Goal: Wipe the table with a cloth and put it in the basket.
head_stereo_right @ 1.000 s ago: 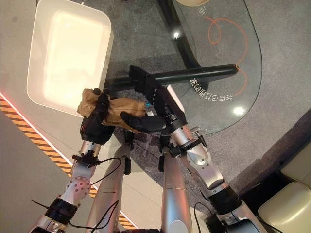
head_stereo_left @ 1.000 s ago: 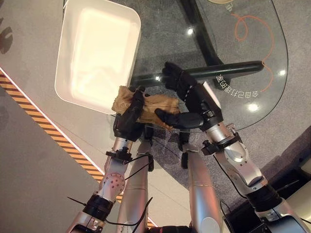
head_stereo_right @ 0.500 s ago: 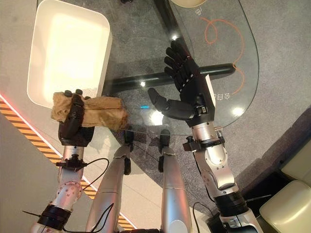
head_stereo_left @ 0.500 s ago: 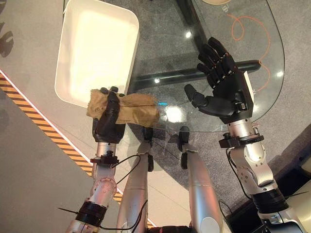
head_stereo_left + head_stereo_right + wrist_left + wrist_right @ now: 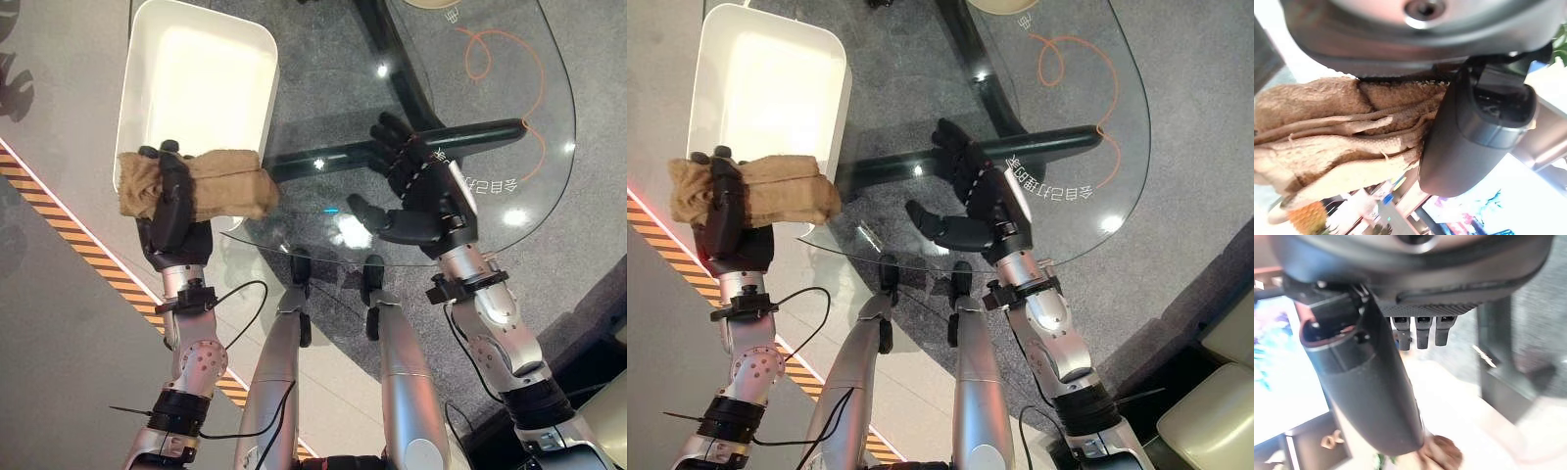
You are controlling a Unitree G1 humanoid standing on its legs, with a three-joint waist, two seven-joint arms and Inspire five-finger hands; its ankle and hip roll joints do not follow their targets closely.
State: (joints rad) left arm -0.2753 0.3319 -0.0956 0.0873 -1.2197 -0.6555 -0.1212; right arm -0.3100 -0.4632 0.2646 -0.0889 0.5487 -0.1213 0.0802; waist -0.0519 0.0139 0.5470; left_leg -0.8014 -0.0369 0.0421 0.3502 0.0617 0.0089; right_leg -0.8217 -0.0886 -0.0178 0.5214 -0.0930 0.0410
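A rolled tan cloth (image 5: 220, 183) is clasped in my left hand (image 5: 172, 211), whose fingers curl round it; the folds of the cloth (image 5: 1337, 132) press against the thumb in the left wrist view. Hand and cloth hang over the near edge of the white basket (image 5: 201, 78), a shallow rectangular tub on the left part of the glass table (image 5: 470, 108). My right hand (image 5: 421, 196) is open, fingers spread, above the table's near part, holding nothing. Its straight fingers (image 5: 1418, 330) show in the right wrist view.
The round glass table has a dark crossbar (image 5: 441, 142) beneath it and an orange squiggle (image 5: 495, 54) printed on top. An orange-and-black striped line (image 5: 59, 225) runs across the floor at the left. A pale chair (image 5: 1215, 411) stands at the lower right.
My left hand has carried the cloth left and further away, to above the basket's near edge. My right hand, which let go of the cloth earlier, has moved a little left over the glass.
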